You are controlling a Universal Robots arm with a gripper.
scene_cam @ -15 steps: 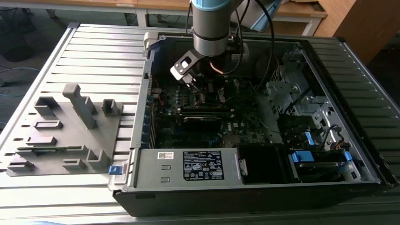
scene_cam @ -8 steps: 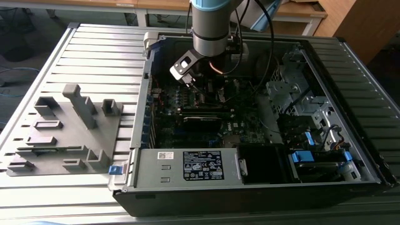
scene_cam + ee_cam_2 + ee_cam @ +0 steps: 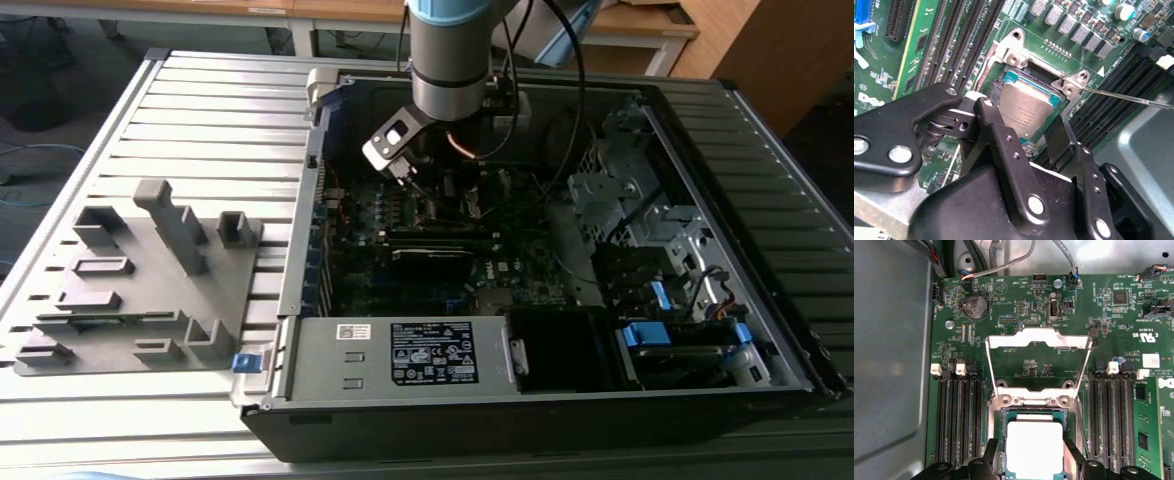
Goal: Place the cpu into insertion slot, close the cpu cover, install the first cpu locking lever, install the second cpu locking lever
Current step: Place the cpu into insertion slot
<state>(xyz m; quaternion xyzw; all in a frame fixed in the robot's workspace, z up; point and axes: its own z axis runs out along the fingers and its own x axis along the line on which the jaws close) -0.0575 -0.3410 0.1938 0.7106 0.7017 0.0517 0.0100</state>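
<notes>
First wrist view has the gripper [image 3: 1031, 452] clasped on the cpu [image 3: 1034, 440], a finger [image 3: 992, 452] against each of two opposite edges. The chip sits within the rim of the insertion slot [image 3: 1029, 75], and the cpu cover [image 3: 1069, 342] stands folded back beyond it over the green motherboard [image 3: 1024, 305]. At the upper centre of the exterior view, the arm [image 3: 454, 60] reaches down into the open computer case [image 3: 534, 420].
</notes>
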